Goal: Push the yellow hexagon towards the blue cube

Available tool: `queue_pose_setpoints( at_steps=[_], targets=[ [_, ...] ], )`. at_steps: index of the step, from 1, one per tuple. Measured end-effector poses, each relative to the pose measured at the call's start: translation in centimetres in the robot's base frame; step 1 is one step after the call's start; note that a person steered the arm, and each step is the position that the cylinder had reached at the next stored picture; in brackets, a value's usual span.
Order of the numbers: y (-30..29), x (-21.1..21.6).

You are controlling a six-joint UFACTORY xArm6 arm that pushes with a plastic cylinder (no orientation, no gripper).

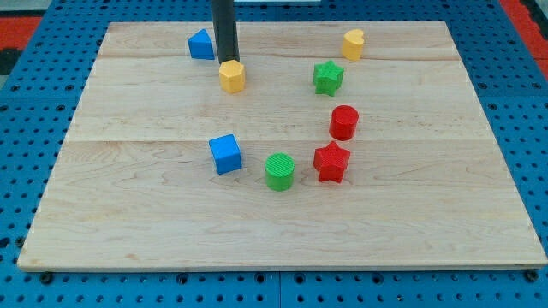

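Note:
The yellow hexagon (231,76) lies near the view's top, left of centre. My tip (227,61) stands right behind it, at its top edge, seemingly touching it. The blue cube (226,154) lies well below the hexagon, toward the view's bottom, almost straight down from it.
A blue wedge-like block (201,44) lies left of the rod. A yellow heart-shaped block (353,44), a green star (327,78), a red cylinder (344,122), a red star (331,162) and a green cylinder (280,171) lie to the right. The wooden board (128,214) rests on a blue pegboard.

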State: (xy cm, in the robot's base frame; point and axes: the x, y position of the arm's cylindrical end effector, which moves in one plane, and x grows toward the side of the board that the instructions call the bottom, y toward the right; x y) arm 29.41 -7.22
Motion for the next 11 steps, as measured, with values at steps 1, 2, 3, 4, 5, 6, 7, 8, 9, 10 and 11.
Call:
queue_pose_setpoints(
  at_steps=[1,2,3,4,5,6,7,8,9,10,11],
  targets=[
    [-0.7,2.4],
    [-2.9,1.7],
    [-1.1,0.4],
    [-0.5,3.2],
    [0.6,3.1],
    [0.0,2.9],
    [2.5,1.0],
    [2.1,2.8],
    [1.9,6.2],
    [-0.4,7.9],
    [0.8,4.7]
  ],
)
